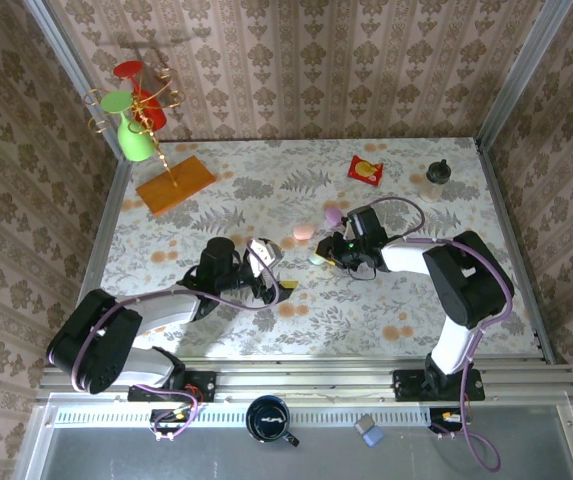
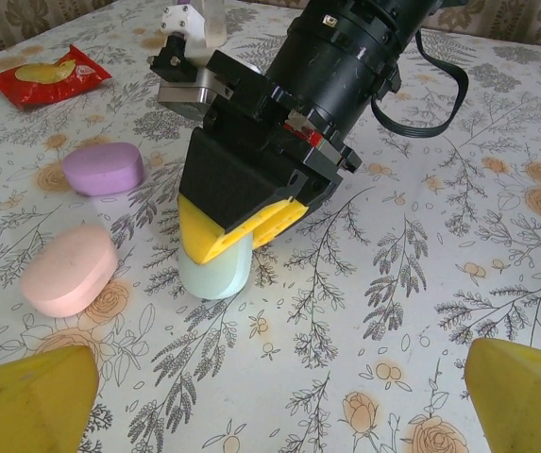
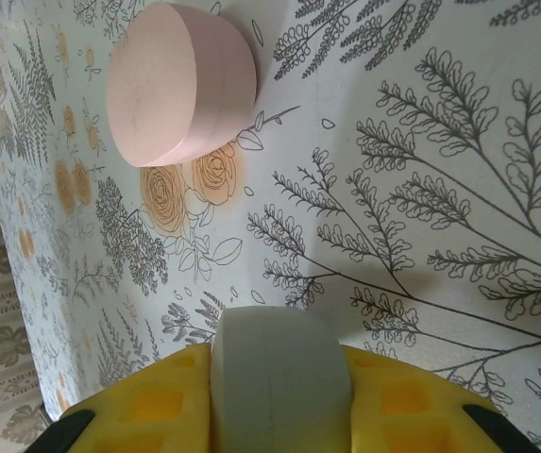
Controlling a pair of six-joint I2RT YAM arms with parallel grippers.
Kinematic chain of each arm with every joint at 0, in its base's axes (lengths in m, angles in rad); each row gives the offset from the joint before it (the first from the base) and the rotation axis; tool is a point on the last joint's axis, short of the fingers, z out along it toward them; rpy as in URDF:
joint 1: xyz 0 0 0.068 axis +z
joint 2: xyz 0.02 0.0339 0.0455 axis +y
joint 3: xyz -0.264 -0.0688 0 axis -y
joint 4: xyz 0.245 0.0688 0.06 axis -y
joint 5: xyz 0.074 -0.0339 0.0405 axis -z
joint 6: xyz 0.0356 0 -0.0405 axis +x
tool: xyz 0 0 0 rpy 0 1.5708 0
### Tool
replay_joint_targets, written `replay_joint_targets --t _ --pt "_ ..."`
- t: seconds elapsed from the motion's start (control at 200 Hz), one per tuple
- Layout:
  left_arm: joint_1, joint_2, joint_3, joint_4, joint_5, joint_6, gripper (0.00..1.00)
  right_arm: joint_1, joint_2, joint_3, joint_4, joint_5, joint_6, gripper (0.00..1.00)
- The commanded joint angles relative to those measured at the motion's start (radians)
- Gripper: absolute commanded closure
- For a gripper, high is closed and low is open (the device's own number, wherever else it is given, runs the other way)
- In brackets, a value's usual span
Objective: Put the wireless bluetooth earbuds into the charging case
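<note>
Orange-based cup stand at far left, well apart from the work. Next, the left jaws: wide apart, empty, raised well over the worktop and facing the right arm.

The pink case lies flat and closed near the mint case. The purple case is beyond it, also closed. Then the right jaws: clamped on the mint case across its flat faces, holding it on edge with its lower end at the worktop. Red packet further right, clear of it all.

Earbuds: cannot tell where they are. All three cases look shut and their contents are hidden.

Risks (my judgement):
- The grip sits high on a smooth, rounded shell. Any sideways push from the left jaws could twist the mint case or squirt it out.
- The lid is shut and the pads press both faces, so prying it open may fail or tip the case.
- The pink case lies close by, and a low approach could knock it.
</note>
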Motion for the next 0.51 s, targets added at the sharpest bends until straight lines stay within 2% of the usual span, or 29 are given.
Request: replay_joint_targets --t 0.0,0.185,0.5 --pt "-0.008 -0.012 -0.007 -0.032 0.008 0.03 0.0 0.002 -0.005 0.001 -0.009 0.059 -0.045 0.77" --pt "-0.006 -0.046 0.001 -0.085 -0.021 0.038 0.0 0.001 -0.057 0.005 -0.088 0.122 -0.115 0.52" --pt "0.018 -0.133 -0.008 -0.081 -0.119 -0.008 0.0 -0.01 -0.248 0.008 -0.241 0.31 -0.29 0.37"
